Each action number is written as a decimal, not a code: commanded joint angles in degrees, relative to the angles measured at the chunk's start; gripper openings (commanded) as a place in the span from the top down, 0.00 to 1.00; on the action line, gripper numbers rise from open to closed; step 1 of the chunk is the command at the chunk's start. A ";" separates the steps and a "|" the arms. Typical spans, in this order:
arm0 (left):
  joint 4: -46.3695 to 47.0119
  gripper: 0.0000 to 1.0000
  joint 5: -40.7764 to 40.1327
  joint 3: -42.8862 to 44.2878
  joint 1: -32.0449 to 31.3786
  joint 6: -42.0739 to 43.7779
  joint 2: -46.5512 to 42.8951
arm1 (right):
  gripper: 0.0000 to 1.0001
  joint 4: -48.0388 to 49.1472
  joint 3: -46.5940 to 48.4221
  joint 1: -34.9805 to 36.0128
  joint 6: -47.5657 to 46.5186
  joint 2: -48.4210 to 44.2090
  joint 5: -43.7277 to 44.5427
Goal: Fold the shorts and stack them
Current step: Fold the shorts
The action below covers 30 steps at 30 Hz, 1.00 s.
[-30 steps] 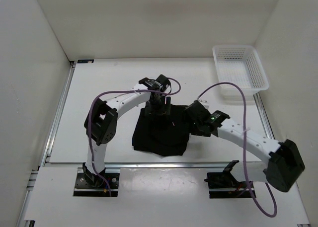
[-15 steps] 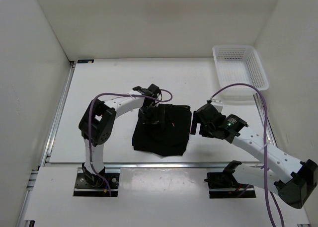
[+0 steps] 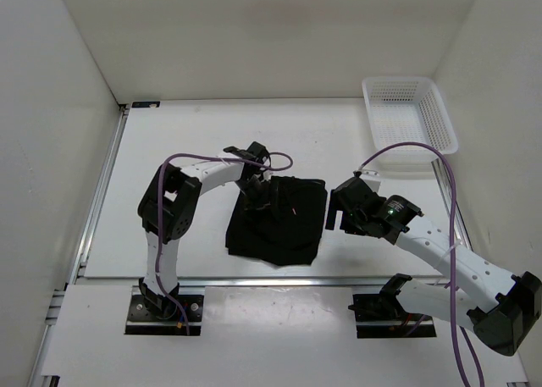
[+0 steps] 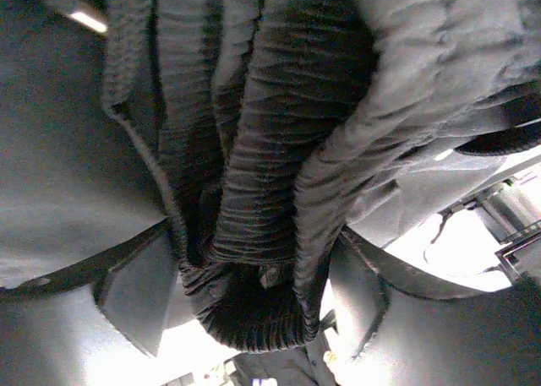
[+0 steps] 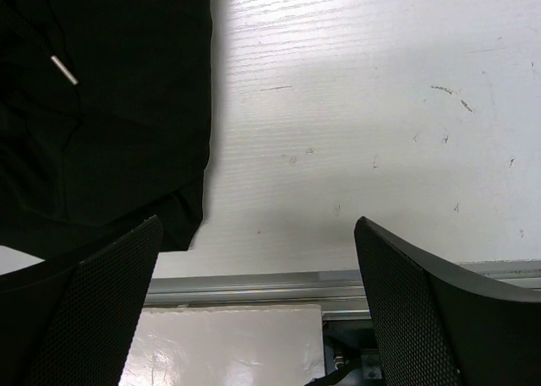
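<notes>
The right gripper (image 3: 334, 215) has backed off the shorts (image 3: 279, 226), jaws wide over bare table (image 3: 169, 167) just beside them. The left gripper (image 3: 257, 194) has bitten a thick bunch of waistband (image 4: 254, 192) at the mid-table pile's far-left corner; another fold looks likely.

No text, label, brand, number or sign can be read in any view. The shorts (image 3: 279, 226) carry a small thin white mark (image 5: 63, 69), but it is a plain bar, not lettering.

White mesh basket (image 3: 398, 81) upright at the far right corner of the white table (image 3: 186, 150)
</notes>
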 commanded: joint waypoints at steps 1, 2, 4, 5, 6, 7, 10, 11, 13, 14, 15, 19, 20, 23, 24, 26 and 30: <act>1.57 0.25 0.28 1.75 0.64 0.89 -3.60 | 0.01 -0.85 2.26 0.22 1.00 -0.49 1.87; 1.57 0.29 0.28 2.54 0.64 0.37 -3.60 | 0.01 -0.85 2.26 0.22 1.00 -0.49 1.87; 1.57 0.32 -0.25 3.68 0.64 0.37 -2.29 | 0.01 -0.85 2.26 0.22 1.00 0.12 1.87; 1.57 0.32 -0.25 5.08 0.64 0.37 -1.58 | 0.01 -0.85 2.26 0.22 1.00 0.12 1.87; 1.57 0.20 -0.25 5.96 0.64 0.37 -0.79 | 0.01 -0.85 2.26 0.22 1.00 0.12 1.35; 1.05 0.11 0.53 6.76 0.64 0.37 0.95 | 0.01 -0.85 2.26 0.22 1.00 0.12 1.35; 1.04 0.05 1.07 9.57 0.64 0.37 2.72 | 0.01 -0.85 2.26 0.22 1.00 0.12 0.83; 1.04 0.11 1.07 10.10 0.64 0.37 2.73 | 0.01 -0.85 2.26 0.22 1.00 0.12 0.82; 1.04 0.24 1.07 11.41 0.64 -0.16 2.73 | 0.01 -0.85 2.26 0.22 1.00 -0.41 0.82; 1.04 0.39 1.07 11.42 0.64 -0.16 2.73 | 0.01 -0.85 2.26 0.22 1.00 -0.41 0.82; 1.04 0.47 1.07 12.20 0.64 -0.16 2.21 | 0.01 -0.85 2.26 0.22 1.00 -0.41 0.30; 0.43 0.82 2.21 13.35 1.16 1.06 2.73 | 0.01 -0.85 2.26 0.22 1.00 0.12 0.29; 0.43 0.86 2.21 13.36 1.17 1.07 3.25 | 0.01 -0.85 2.26 0.22 1.00 0.12 0.29; -0.72 0.90 1.60 13.36 1.17 1.60 2.73 | 0.01 -0.85 2.78 0.22 1.00 0.12 0.82; -1.33 0.90 0.38 13.96 1.17 1.60 2.21 | 0.01 -0.85 2.78 0.22 1.00 0.12 1.43; -3.00 0.90 -3.22 14.59 1.17 1.60 -0.24 | 0.01 -1.38 3.31 0.22 1.00 0.12 1.96; -7.21 0.90 -8.32 18.18 1.69 1.07 -4.81 | 0.01 -1.91 3.31 0.22 1.00 0.12 3.19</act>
